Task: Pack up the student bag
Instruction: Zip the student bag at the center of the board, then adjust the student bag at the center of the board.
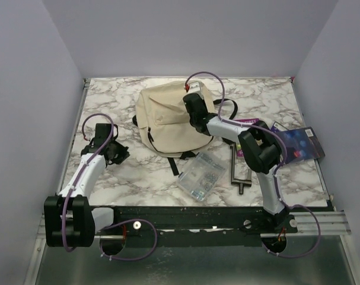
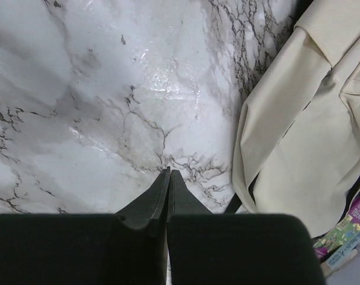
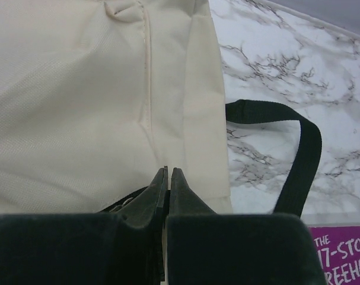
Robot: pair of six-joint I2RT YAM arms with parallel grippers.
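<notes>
Cream student bag [image 1: 162, 119] lies under the closed right gripper [image 3: 168, 172].

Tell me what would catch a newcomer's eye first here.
The cream student bag, lying at the middle rear of the marble table, dominates, with the right gripper over its right edge, fingers shut. Next come the clear pouch of small items just in front of the bag and the dark book at the table's right edge. The left gripper is over bare marble at the left, also shut.
</notes>
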